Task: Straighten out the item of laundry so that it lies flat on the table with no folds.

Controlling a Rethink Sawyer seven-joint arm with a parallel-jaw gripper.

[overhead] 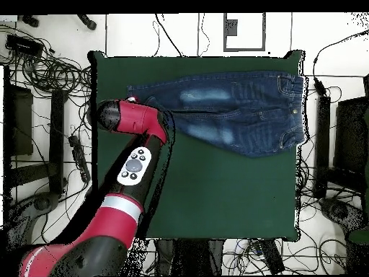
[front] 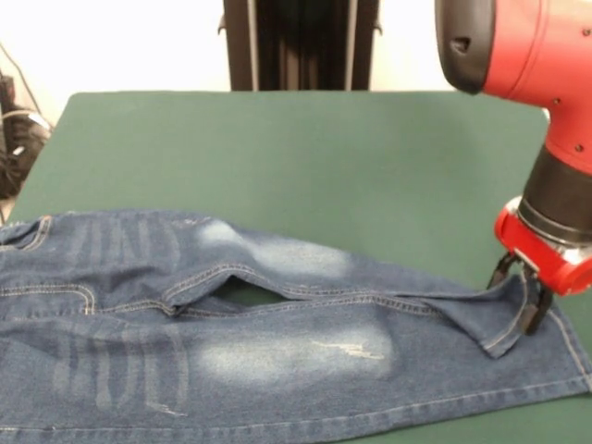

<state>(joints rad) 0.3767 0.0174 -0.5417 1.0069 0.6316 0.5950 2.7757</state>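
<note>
The blue denim jeans point(front: 277, 342) lie spread along the near side of the green table point(front: 305, 157), waistband to the left and legs to the right. The far leg crosses onto the near leg, and its hem end is twisted and raised. My gripper point(front: 520, 294) stands at that hem, its black fingers point(front: 535, 314) open around the cuff's edge. From above, the jeans point(overhead: 230, 108) run along the table's point(overhead: 216, 195) top edge, and the red arm point(overhead: 133, 119) covers the gripper at the leg ends.
Cables and dark equipment point(front: 14, 139) sit off the table's left edge in the front view. In the overhead view, cables point(overhead: 50, 72) and stands ring the table on all sides. Bare green felt stretches behind the jeans.
</note>
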